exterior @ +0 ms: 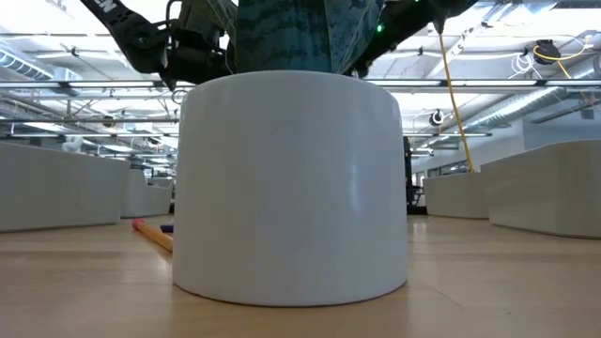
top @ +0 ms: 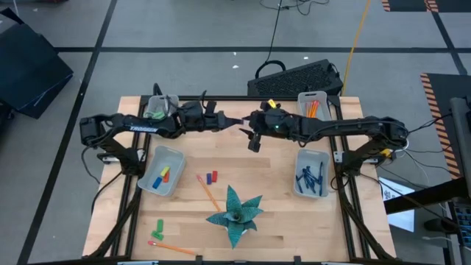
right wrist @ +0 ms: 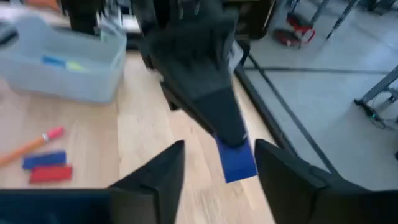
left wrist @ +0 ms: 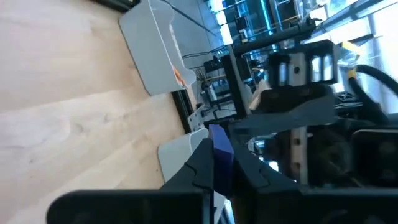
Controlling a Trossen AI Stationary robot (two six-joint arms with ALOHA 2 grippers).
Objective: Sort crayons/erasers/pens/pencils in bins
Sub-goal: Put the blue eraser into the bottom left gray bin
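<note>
1. Right wrist view gives us the clearest look: the left pincer [right wrist: 233,146] reaches in from the far side, its dark fingers clamped on a small blue block [right wrist: 237,160], which hangs above the wooden counter [right wrist: 143,130].
2. We see the right pincer [right wrist: 221,163] spread wide, one finger on either side of that blue block and not touching it.
3. From the left wrist view, we see the same blue block [left wrist: 221,146] nipped between the left pincer's fingertips, with the right arm's wrist close in front.
4. From above, we find the left pincer [top: 234,122] and the right pincer [top: 255,135] meeting near the middle of the counter's far half, tips almost together.
5. We count four bins. The far-left one [top: 161,107] sits under the left arm; the far-right one [top: 314,105] holds orange pencils [top: 313,110].
6. The near-right bin [top: 311,174] holds the dark blue pens [top: 309,179]; the near-left bin [top: 161,171] holds small coloured pieces.
7. Loose on the counter we see one pencil [top: 207,191] beside red and blue pieces [top: 212,177], another pencil [top: 174,247] by the near-left corner with two green pieces [top: 158,227], and a potted teal plant [top: 235,213] at the near middle.
8. Low down, the plant's white pot [exterior: 291,188] fills the view.
</note>
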